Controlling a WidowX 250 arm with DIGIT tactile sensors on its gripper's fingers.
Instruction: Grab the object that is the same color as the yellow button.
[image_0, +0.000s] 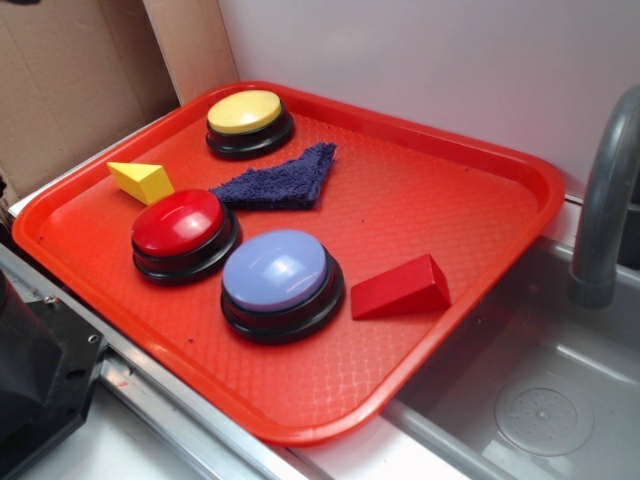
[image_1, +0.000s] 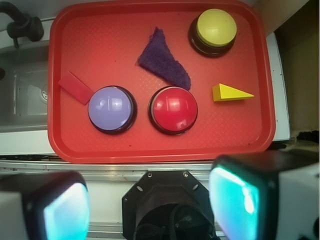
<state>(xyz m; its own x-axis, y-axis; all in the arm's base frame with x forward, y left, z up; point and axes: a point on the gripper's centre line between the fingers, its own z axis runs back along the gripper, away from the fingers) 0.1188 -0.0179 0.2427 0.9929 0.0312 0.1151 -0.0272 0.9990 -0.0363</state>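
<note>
Where red button (image_0: 183, 232) crowds — yellow wedge (image_0: 143, 181).

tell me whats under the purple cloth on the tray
The purple cloth lies flat on the red tray; only tray surface shows around its edges. No bulge suggests anything beneath, but the covered patch itself is hidden in both views.

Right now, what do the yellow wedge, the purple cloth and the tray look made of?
Yellow wedge: probably painted wood or plastic; flat matte faces, crisp edges. Purple cloth: fuzzy terry-like fabric with a napped surface. Tray: moulded red plastic, with a textured grid and slight sheen.
</note>
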